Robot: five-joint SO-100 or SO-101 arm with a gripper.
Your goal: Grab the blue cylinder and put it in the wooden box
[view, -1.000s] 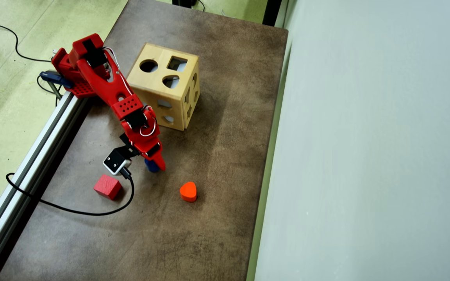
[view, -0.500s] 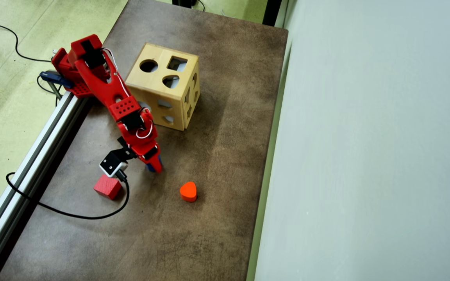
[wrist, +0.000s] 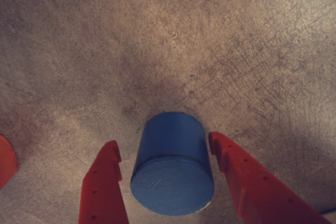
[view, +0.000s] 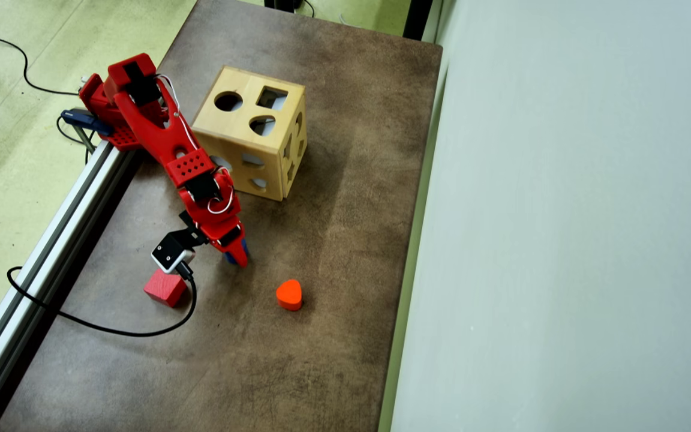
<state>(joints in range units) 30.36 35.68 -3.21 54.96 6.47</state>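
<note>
Between gripper (wrist: 165, 153) fingers, blue cylinder (wrist: 172, 174)

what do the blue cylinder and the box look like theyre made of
The blue cylinder looks like painted wood: matte blue, with faint scuffs on its flat end. The wooden box looks like pale unpainted wood with a smooth finish and cut-out holes.

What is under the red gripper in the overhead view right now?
The small blue cylinder is there, mostly covered by the gripper. The wrist view shows it whole, between the two red fingers, with a gap visible on the left; the right side's contact is unclear.
</note>
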